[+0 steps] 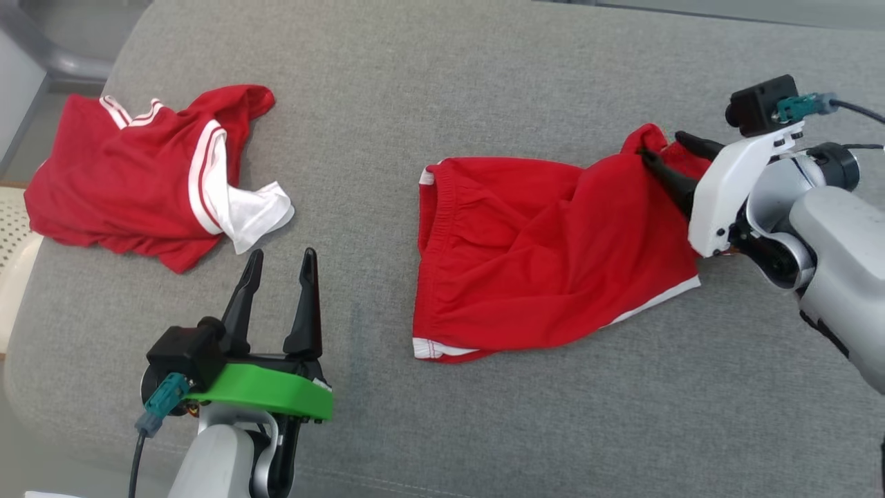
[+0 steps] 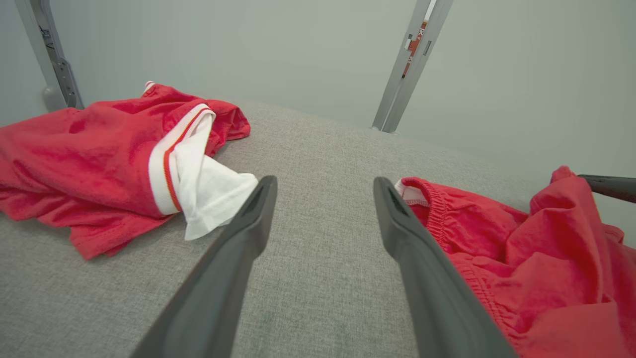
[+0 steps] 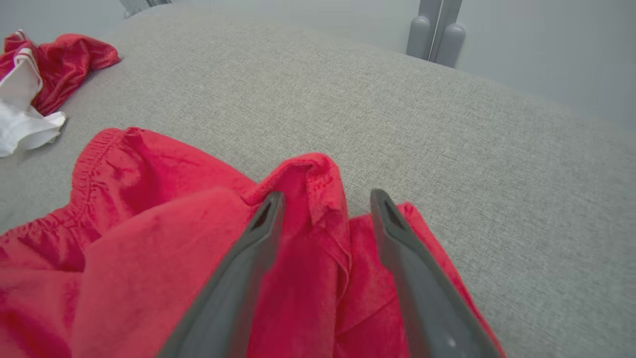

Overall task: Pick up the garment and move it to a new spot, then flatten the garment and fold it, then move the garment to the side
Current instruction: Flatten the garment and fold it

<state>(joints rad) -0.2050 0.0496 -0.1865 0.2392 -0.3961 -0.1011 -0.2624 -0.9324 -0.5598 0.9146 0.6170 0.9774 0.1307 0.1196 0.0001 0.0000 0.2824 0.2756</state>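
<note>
The garment, a pair of red shorts (image 1: pixel 539 263) with white trim, lies crumpled on the grey padded surface (image 1: pixel 484 83), waistband to the left. My right gripper (image 1: pixel 664 146) is at its far right corner. In the right wrist view the right gripper (image 3: pixel 326 199) stands open, and a raised fold of the shorts (image 3: pixel 149 258) sits loose between the fingers without being pinched. My left gripper (image 1: pixel 283 254) is open and holds nothing, low over bare surface left of the shorts. In the left wrist view the left gripper (image 2: pixel 324 181) has the shorts (image 2: pixel 546 268) at its right.
A second red garment with white bands and a white sleeve (image 1: pixel 138 180) lies bunched at the far left (image 2: pixel 99 149) (image 3: pixel 44 74). A pale perforated object (image 1: pixel 10 228) sits past the surface's left edge. Metal posts (image 2: pixel 407 64) (image 3: pixel 437 30) stand behind the far edge.
</note>
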